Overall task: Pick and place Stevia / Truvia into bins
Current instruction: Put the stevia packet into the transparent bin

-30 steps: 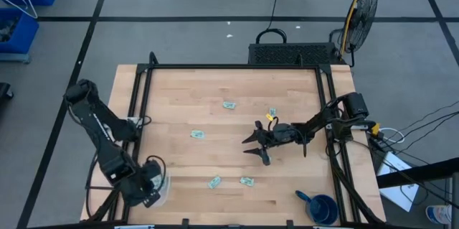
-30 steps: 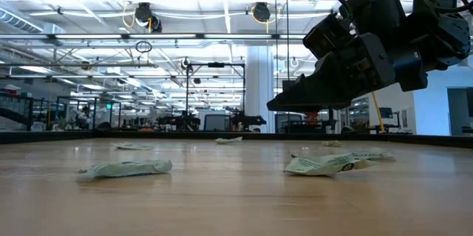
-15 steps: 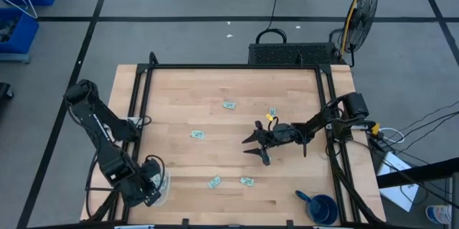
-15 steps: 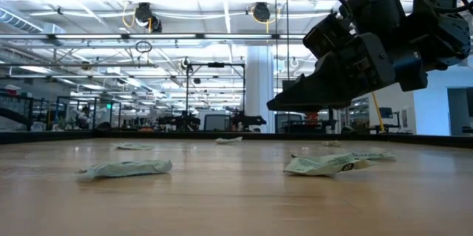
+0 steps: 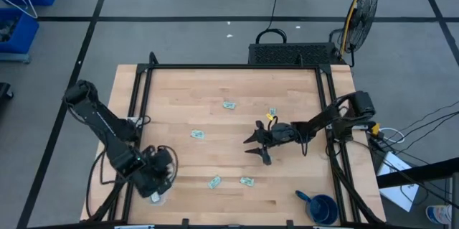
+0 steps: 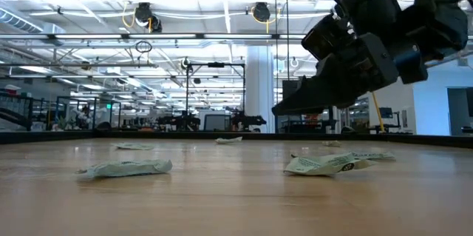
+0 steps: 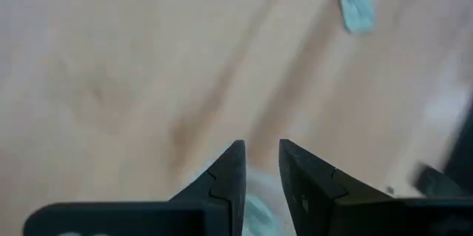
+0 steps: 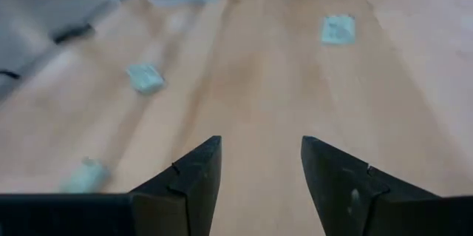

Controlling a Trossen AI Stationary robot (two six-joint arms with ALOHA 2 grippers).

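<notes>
Five Stevia / Truvia sachets [image 5: 197,134] lying flat on the wooden table [image 5: 179,92], scattered around the centre of the high view: two toward the upper middle, one left of centre, two side by side at lower middle. Clear bin [image 5: 156,197] at lower left, largely under the left gripper [image 5: 159,179]; fingers there parted by a narrow slit, nothing pinched, something pale green just beyond the tips, possibly a sachet in the bin. Right gripper [image 5: 254,150] right of centre, above the table, fingers about half open, empty.

Probably near weightless: thin, limp, crinkly paper, easy to slide or flick away. Best taken across the short width, fingertips down on the wood, or at a raised wrinkled edge.

Dark print on one sachet in the low view, too small to read; no brand legible.
</notes>
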